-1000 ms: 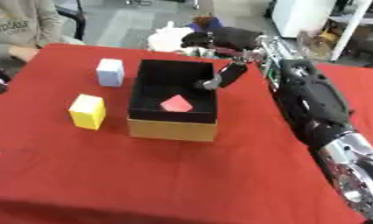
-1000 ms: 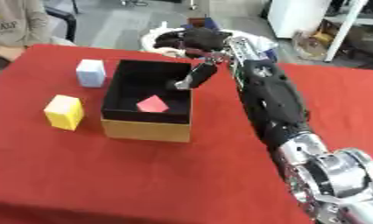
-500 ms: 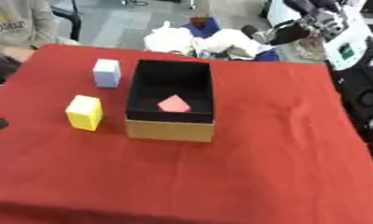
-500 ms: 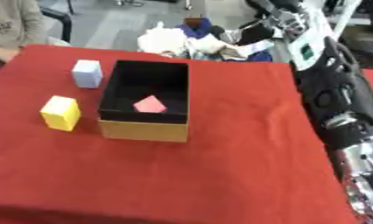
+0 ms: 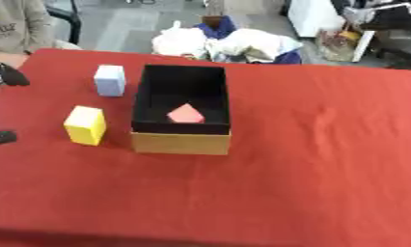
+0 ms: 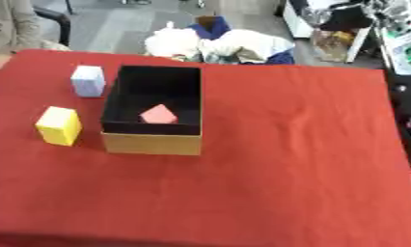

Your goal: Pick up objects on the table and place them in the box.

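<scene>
Your open tan cardboard box (image 5: 181, 143) has its long axis running near-far, pink block (image 5: 185, 114) inside. Yellow block (image 5: 85, 125) and pale blue block (image 5: 110, 80) stand upright to its left. Left hand (image 5: 6, 75) at left edge; can't tell finger state.

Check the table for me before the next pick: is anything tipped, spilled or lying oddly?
Nothing stands out. The pink block lies tilted on the floor of the box, which stands upright and undamaged. The yellow block and the pale blue block stand upright on the red cloth, left of the box.

yellow block (image 5: 85, 125), tan box (image 5: 181, 143) (black inside), red tablecloth (image 5: 310, 159)
</scene>
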`<state>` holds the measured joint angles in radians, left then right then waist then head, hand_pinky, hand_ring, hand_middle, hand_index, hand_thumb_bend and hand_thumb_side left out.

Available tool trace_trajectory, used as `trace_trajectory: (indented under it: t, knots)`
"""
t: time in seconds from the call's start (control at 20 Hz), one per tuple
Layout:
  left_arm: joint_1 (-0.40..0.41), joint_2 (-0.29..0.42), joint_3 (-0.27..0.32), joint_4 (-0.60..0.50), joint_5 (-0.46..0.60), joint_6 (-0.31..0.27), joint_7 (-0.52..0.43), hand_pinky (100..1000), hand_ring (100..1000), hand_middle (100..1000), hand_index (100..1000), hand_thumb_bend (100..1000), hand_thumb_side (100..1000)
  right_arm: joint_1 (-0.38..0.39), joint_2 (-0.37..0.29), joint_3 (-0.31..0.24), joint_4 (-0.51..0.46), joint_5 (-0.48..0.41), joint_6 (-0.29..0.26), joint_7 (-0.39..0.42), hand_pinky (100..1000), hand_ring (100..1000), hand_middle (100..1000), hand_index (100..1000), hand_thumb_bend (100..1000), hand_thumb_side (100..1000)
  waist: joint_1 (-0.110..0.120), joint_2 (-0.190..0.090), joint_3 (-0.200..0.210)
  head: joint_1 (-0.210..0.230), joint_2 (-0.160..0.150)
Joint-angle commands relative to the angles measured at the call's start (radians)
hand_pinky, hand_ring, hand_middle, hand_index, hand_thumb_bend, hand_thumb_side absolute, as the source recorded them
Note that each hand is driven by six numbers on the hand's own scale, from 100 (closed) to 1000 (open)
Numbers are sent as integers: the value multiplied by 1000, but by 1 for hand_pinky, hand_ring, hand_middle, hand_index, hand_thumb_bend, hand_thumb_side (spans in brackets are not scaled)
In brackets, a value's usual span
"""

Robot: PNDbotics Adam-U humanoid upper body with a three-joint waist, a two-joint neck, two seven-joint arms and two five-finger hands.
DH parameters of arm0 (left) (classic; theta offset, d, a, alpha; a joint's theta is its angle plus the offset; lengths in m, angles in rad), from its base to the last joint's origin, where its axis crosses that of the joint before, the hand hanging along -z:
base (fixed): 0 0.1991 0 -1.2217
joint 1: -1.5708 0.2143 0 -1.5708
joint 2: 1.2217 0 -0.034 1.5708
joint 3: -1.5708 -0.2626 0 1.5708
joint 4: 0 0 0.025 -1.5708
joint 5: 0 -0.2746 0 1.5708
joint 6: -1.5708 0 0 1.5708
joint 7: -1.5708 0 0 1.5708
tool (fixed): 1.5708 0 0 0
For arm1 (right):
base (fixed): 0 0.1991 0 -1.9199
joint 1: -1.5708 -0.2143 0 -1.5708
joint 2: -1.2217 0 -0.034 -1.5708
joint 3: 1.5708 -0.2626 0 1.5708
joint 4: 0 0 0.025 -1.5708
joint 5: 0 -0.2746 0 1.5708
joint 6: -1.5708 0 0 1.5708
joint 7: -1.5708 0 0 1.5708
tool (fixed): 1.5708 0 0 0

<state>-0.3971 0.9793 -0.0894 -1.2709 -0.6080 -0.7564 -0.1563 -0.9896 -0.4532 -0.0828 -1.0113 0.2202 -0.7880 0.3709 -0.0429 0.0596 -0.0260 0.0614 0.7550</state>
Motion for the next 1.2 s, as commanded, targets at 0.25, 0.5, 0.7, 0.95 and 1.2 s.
trace_trajectory:
  t: [0.25, 0.5, 0.7, 0.95, 1.2]
  knots:
    - [-64, -11, -4, 93, -58, -37, 17, 702, 712, 763, 876, 556, 812, 20, -84, -88, -70, -213, 4, 175, 803, 730, 780, 950, 117, 100, 0, -4, -23, 24, -8]
    - [-95, -43, -9, 146, -82, -56, 9, 706, 712, 764, 882, 541, 834, 38, -101, -127, -109, -305, 74, 219, 805, 726, 773, 949, 100, 100, -2, 3, -44, 39, -12]
    - [-117, -72, -15, 175, -107, -60, 11, 706, 710, 764, 883, 527, 850, 51, -108, -144, -135, -337, 103, 232, 806, 725, 771, 949, 100, 102, -1, 9, -57, 48, -15]
    - [-131, -99, -34, 177, -129, -74, 4, 708, 715, 768, 886, 532, 902, 64, -108, -156, -151, -352, 122, 238, 807, 723, 768, 948, 100, 116, 1, 11, -66, 54, -15]
    - [-136, -111, -47, 168, -148, -78, -14, 706, 707, 760, 881, 542, 918, 72, -107, -162, -159, -358, 132, 243, 808, 723, 768, 948, 100, 124, 4, 10, -67, 58, -15]
